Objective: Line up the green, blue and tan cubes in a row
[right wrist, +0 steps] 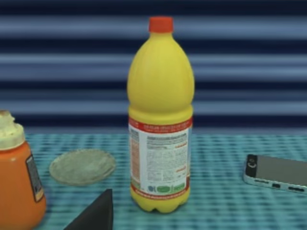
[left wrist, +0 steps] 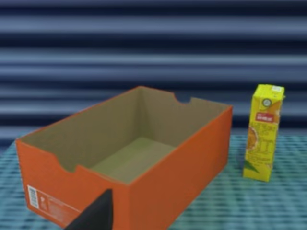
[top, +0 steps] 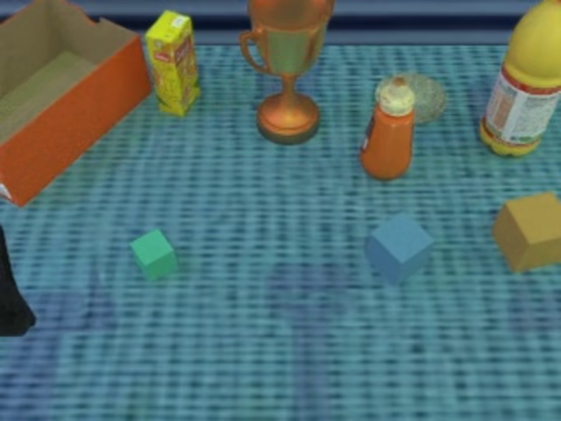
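A: Where do the cubes lie?
B: Green cube (top: 154, 253) at left-centre; blue cube (top: 400, 247) right of centre; tan cube (top: 531, 231) by the right edge. All well apart.

A: And around them?
B: Orange box (top: 61, 105), juice carton (top: 173, 61), trophy (top: 287, 66), orange bottle (top: 387, 132), yellow bottle (top: 526, 83) behind.

A: The grippers?
B: Left gripper (top: 10, 294) at the left edge, finger state cannot be told; right arm unseen from above.

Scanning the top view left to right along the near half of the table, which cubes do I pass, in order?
green cube → blue cube → tan cube, which sits at the table's right edge.
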{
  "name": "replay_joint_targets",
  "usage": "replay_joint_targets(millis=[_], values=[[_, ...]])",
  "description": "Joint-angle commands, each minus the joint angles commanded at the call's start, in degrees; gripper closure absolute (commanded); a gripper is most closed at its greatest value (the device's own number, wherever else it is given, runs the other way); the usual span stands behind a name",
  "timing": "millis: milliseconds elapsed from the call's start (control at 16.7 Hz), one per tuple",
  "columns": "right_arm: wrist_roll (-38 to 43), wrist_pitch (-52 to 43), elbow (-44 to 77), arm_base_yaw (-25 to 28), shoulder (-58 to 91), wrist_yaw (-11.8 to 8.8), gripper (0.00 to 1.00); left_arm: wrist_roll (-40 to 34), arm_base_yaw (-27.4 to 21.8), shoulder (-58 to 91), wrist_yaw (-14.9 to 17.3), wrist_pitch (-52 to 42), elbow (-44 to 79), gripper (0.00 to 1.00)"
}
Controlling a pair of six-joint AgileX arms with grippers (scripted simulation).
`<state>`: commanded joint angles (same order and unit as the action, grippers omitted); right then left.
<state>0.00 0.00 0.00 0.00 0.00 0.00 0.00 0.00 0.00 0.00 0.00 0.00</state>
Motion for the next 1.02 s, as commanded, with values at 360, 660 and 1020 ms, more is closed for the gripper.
replay_joint_targets(millis=[360, 660, 1020], values=[[0.0, 0.0, 0.0, 0.0, 0.0, 0.0, 0.0, 2.4, -1.4, 5.9, 0.2, -3.7, 5.7, 0.0], [0.0, 0.0, 0.0, 0.0, 0.0, 0.0, 0.0, 9.4, -4.8, 26.8, 0.1, -14.7, 22.2, 0.0], [0.0, 0.0, 0.0, 0.0, 0.0, 0.0, 0.0, 20.2, -10.1, 64.2, 0.1, -32.9, 46.6, 0.0]])
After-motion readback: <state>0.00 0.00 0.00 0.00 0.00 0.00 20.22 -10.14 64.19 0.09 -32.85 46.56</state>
